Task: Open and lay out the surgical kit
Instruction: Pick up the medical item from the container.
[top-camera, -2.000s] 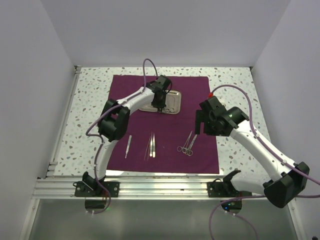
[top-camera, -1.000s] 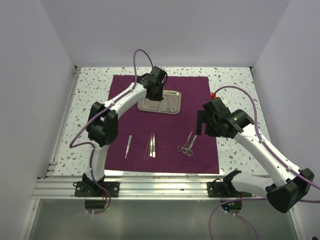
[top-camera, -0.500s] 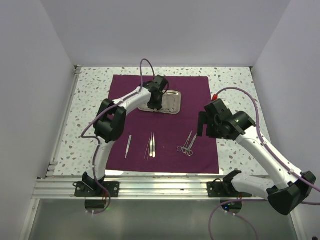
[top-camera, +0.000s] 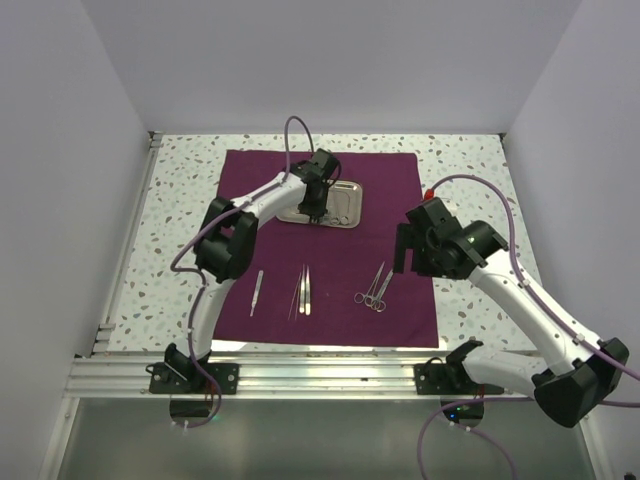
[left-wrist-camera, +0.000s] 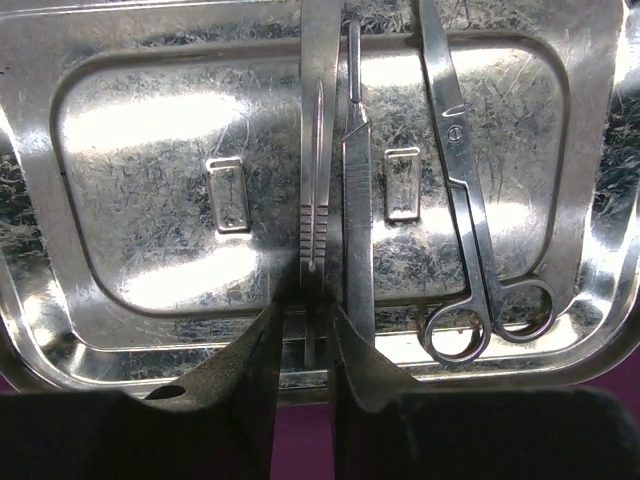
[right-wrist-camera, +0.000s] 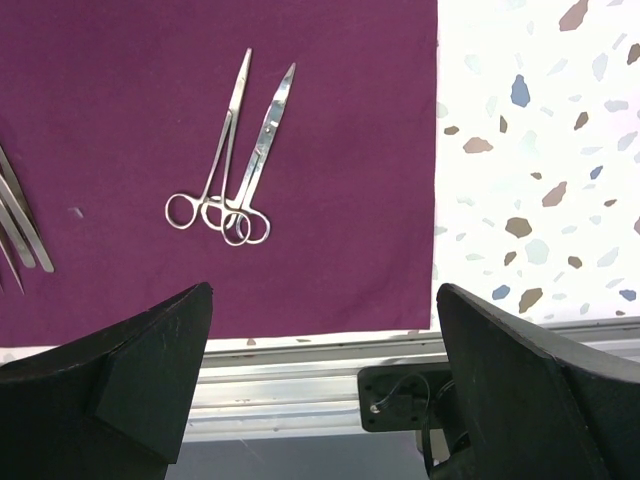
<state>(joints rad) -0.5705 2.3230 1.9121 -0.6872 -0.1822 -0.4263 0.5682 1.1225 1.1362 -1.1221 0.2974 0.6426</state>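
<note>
The maroon cloth (top-camera: 390, 180) lies spread flat on the table. The steel tray (top-camera: 350, 205) sits on its far middle. In the left wrist view the tray (left-wrist-camera: 150, 130) holds tweezers (left-wrist-camera: 318, 150), a scalpel handle (left-wrist-camera: 357, 220) and scissors (left-wrist-camera: 465, 190). My left gripper (left-wrist-camera: 305, 320) is down at the tray's near rim, its fingers closed in on the near end of the tweezers, which still lie flat. My right gripper (right-wrist-camera: 325, 290) is wide open and empty, held above the cloth's right edge (right-wrist-camera: 330, 250) near a forceps and scissors pair (right-wrist-camera: 235, 150).
On the cloth's near half lie a scalpel (top-camera: 256, 292), a set of tweezers (top-camera: 303, 290) and the forceps pair (top-camera: 373, 287). The speckled tabletop (right-wrist-camera: 540, 150) borders the cloth on the right. An aluminium rail (top-camera: 320, 370) runs along the near edge.
My left gripper pulled back off the tray about a second ago, then came back down onto its near rim. The right arm has shifted only slightly. The instruments on the cloth have not moved.
</note>
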